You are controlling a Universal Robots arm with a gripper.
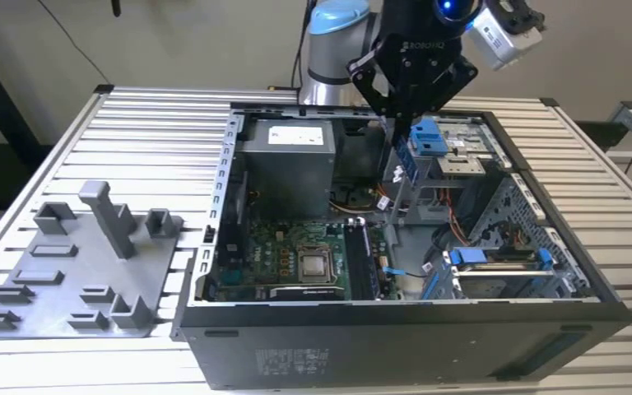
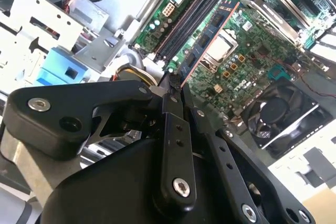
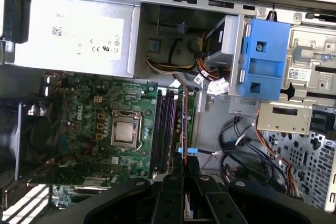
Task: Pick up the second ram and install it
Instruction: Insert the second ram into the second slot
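A slatted metal tabletop (image 1: pixel 151 140) in front of a plain wall carries an open computer case (image 1: pixel 404 346). Inside the case, the jaws are clamped near the middle of the second ram (image 2: pixel 207 45). The stick runs away from them edge-on, showing a thin orange-edged line. In the first wrist view it lies just beside the dark memory slots (image 3: pixel 164 129), on their drive-cage side. It seems to hang above the motherboard (image 3: pixel 89 124), though I cannot tell whether it touches a slot. The processor socket (image 3: pixel 125 132) sits on the slots' far side, with the power supply (image 3: pixel 73 35) beyond it. A blue drive bracket (image 3: pixel 262 56) stands near the cables. Outside the case, on the exterior view's left, rests a grey tray (image 1: pixel 75 288) with upright posts.
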